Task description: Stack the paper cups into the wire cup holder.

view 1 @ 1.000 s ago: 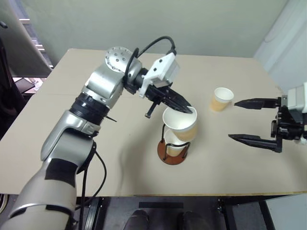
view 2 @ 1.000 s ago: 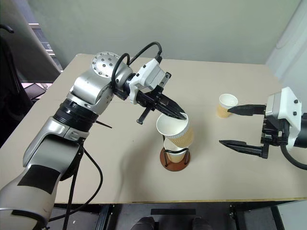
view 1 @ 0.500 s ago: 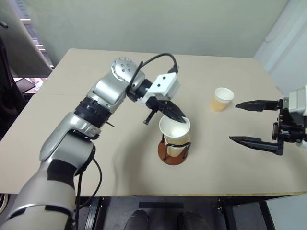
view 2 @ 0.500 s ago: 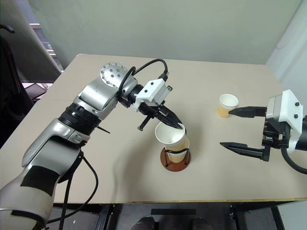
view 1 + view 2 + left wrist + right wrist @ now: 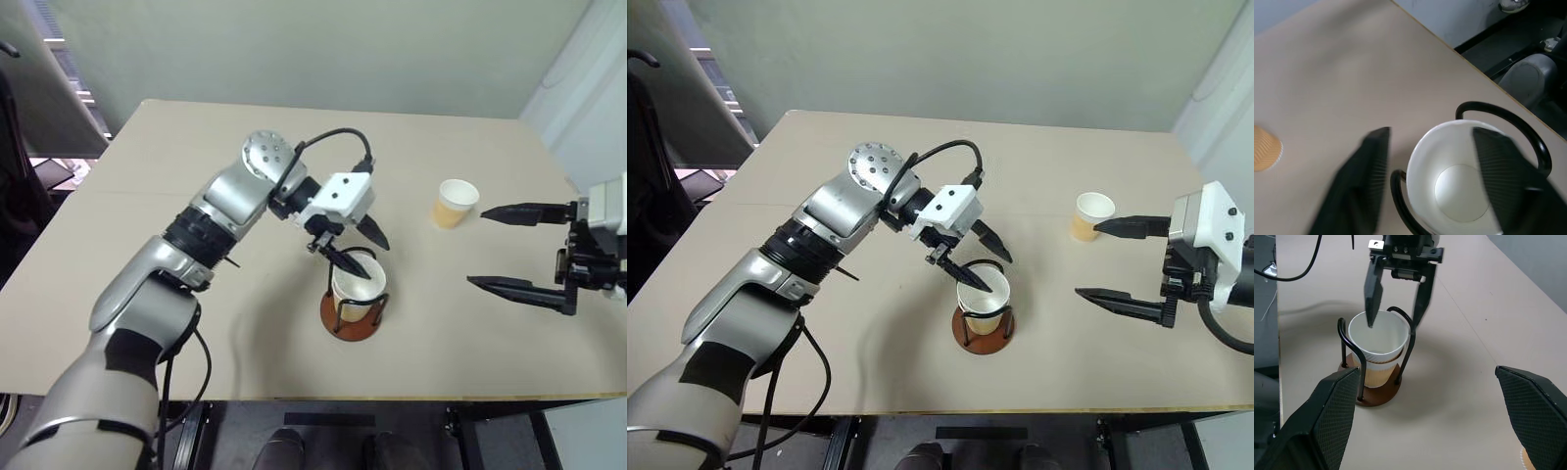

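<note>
Left gripper point(image 5: 361, 251): fingers spread apart, holding nothing; one fingertip dips inside the mouth of the top cup, the other stands outside its rim on the far side.
Left gripper, wrist view: looks at a slant past its own two fingers point(image 5: 1359, 186) into the white inside of the cup, one finger reaching over the rim and the other outside it, the rim touching neither that I can see.
Stacked paper cups point(image 5: 359, 284): two nested, upright, seated in the holder just below the left gripper.
Stacked cups, right wrist view: the ribbed tan side of the lower cup point(image 5: 1376, 374) shows under the white rim of the upper one, which the head views barely separate.
Wire cup holder point(image 5: 349, 318): reddish-brown disc on the table near its front edge, black wire loops rising around the cups.
Third paper cup point(image 5: 455, 203): upright on the table, well apart from the holder, toward the robot's right and farther back.
Right gripper point(image 5: 519, 250): fingers wide apart, empty, hanging above the table's right side; its upper finger points at the lone cup, near it but not touching.
Table point(image 5: 176, 196): pale beige top.
</note>
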`<state>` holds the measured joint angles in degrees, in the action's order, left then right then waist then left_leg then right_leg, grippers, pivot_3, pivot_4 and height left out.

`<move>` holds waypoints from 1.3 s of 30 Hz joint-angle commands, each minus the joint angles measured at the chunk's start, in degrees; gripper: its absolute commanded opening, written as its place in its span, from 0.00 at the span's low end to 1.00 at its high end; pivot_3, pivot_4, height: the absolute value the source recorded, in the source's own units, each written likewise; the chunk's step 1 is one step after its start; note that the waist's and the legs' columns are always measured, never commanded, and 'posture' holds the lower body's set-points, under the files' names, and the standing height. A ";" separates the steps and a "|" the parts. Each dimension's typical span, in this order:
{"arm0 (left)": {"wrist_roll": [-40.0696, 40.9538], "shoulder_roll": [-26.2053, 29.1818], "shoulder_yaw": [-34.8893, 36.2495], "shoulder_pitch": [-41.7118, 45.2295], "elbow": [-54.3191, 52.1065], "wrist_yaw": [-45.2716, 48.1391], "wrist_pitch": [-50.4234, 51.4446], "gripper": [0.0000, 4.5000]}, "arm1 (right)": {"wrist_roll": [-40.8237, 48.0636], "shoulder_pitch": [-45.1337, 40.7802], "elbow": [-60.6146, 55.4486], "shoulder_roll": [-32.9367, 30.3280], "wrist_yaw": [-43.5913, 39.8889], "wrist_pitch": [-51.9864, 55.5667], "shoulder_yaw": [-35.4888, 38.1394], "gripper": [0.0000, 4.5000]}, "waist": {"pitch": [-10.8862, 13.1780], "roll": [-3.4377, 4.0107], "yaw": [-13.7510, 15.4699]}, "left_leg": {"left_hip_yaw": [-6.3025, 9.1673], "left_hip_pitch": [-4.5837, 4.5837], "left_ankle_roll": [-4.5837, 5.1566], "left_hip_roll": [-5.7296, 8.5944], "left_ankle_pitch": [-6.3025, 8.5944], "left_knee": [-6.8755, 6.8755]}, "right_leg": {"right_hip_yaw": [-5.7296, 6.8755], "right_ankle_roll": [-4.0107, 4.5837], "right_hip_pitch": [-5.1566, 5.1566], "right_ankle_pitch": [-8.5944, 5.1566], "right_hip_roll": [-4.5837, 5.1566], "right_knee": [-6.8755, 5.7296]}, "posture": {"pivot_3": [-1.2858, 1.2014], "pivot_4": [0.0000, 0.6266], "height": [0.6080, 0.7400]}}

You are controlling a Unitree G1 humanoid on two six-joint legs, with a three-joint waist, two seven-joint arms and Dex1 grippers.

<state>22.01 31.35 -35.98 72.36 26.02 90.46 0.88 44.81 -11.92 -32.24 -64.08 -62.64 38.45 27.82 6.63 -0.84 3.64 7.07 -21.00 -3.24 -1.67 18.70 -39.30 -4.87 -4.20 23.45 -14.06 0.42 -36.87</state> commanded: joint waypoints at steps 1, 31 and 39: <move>-2.33 -1.19 4.79 -0.25 0.29 1.84 -1.51 0.95 | -1.35 -1.89 0.45 -1.01 0.76 -1.70 -1.42 1.00 | 0.00 0.00 -0.01 | 0.01 0.00 0.00 -0.01 0.00 -0.01 | 0.00 -0.01 0.00 0.00 0.00 0.00 | 0.52 0.24 1.00; 27.47 22.94 68.13 -59.47 -56.70 -26.88 43.32 0.99 | -53.15 -55.51 91.91 22.40 1.39 -46.25 -42.99 1.00 | -0.15 0.32 -0.38 | 0.01 0.00 0.10 -0.12 0.04 0.22 | 0.06 0.12 0.55 0.17 0.20 -0.16 | 0.52 0.24 1.00; 31.39 23.75 69.38 -62.14 -59.19 -32.17 43.55 1.00 | -55.76 -58.05 99.72 24.06 3.24 -48.68 -42.29 0.80 | -0.14 0.33 -0.30 | 0.02 0.38 -0.12 -0.16 -0.08 0.30 | -0.04 0.67 0.46 0.14 0.25 -0.55 | 0.52 0.24 1.00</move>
<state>52.29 54.21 31.55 10.09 -31.51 59.04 44.75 -10.55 -67.76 67.40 -39.66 -60.04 -8.99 -15.82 6.48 -0.51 3.34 7.08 -20.61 -3.39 -1.83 18.61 -38.96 -4.92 -3.53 23.92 -13.92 0.67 -37.55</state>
